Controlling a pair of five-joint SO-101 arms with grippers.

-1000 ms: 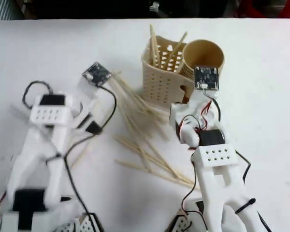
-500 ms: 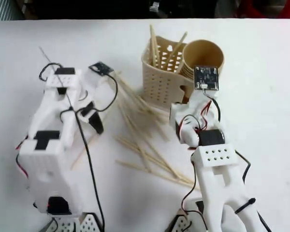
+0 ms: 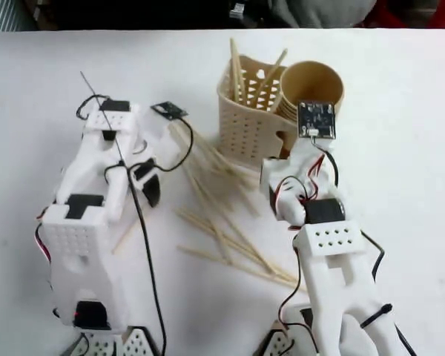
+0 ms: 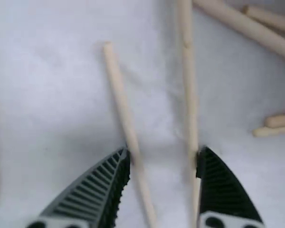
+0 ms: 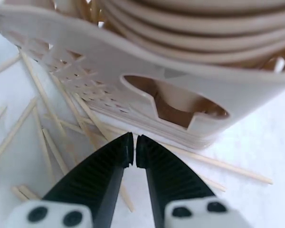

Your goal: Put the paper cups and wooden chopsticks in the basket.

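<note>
Open left jaws bracket two chopsticks (image 4: 121, 104) lying mid-bench, so closing could pinch both or flick one away; right jaws rest shut, empty, beside the far-edge basket (image 3: 245, 130).

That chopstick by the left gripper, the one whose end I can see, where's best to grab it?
Probably mid-shaft of the chopstick, from straight above, left gripper closing across its width: it lies flat on the table, thin and round.

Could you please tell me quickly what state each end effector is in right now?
Left end effector: open, over chopsticks, holding nothing.
Right end effector: closed, empty, near the basket.
</note>
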